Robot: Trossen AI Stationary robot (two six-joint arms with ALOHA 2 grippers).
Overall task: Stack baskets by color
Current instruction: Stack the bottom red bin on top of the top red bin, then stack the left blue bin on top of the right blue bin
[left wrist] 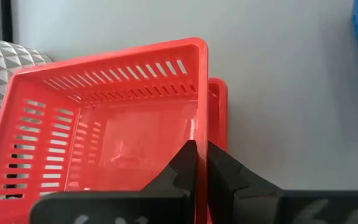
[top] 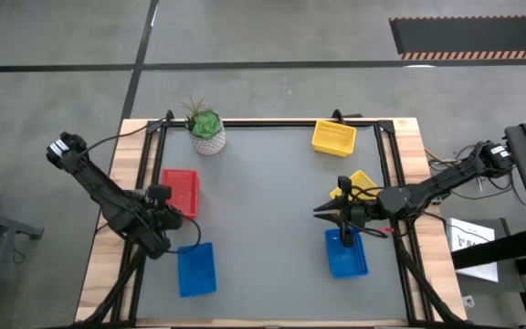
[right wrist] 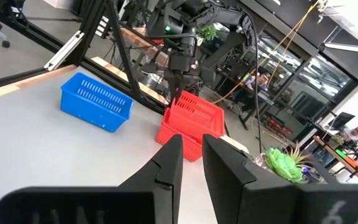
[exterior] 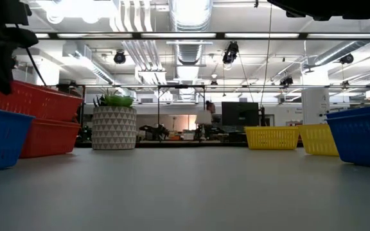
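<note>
My left gripper [left wrist: 197, 146] is shut on a red basket [left wrist: 104, 124] at the table's left. That basket hangs tilted over a second red basket [left wrist: 219, 106], which stands on the table; the pair also shows in the low view [exterior: 34, 102]. A blue basket [top: 196, 268] sits nearer the front on the left. My right gripper [right wrist: 192, 140] hovers level at the right with a narrow gap and nothing in it. Below it are a blue basket [top: 345, 254] and a yellow basket [top: 362, 183]. Another yellow basket [top: 333, 137] stands at the far right. My left gripper has one finger inside the red basket and one outside, closed on a side wall [left wrist: 201, 121] at its rim. The fingers slant down from above. The basket is tilted, its gripped side raised, over the second red basket; whether its low end touches that one, I cannot tell.
A green plant in a white patterned pot [top: 206, 132] stands at the far edge, left of centre, close behind the red baskets. The grey mat's middle [top: 263, 210] holds nothing. Black frame bars [top: 149, 155] run along the table's sides.
</note>
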